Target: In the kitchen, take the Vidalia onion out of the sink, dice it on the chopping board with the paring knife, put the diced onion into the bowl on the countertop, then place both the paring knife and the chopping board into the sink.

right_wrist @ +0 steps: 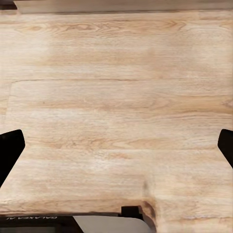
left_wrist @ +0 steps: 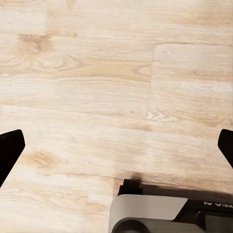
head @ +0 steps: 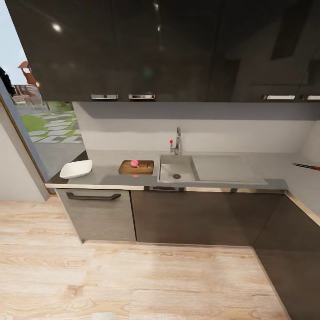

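A small pinkish Vidalia onion (head: 134,163) lies on the dark brown chopping board (head: 136,167), which rests on the grey countertop (head: 106,174) just left of the sink (head: 165,170). The steel basin holds nothing that I can see. Further left on the counter stands the white bowl (head: 76,169). At the far right edge, over the counter's corner run, a slim dark and red thing that looks like the paring knife (head: 306,166) pokes into view. My left gripper (left_wrist: 116,145) and right gripper (right_wrist: 116,145) both hang open over the wooden floor, holding nothing.
A chrome tap (head: 177,142) stands behind the basin, and a flat drainboard (head: 224,169) lies to its right. Dark upper cabinets (head: 160,49) overhang the counter and dark lower cabinets (head: 191,218) front it. Light wood floor (head: 133,280) stretches between me and the cabinets. My base (left_wrist: 160,213) shows below the left gripper.
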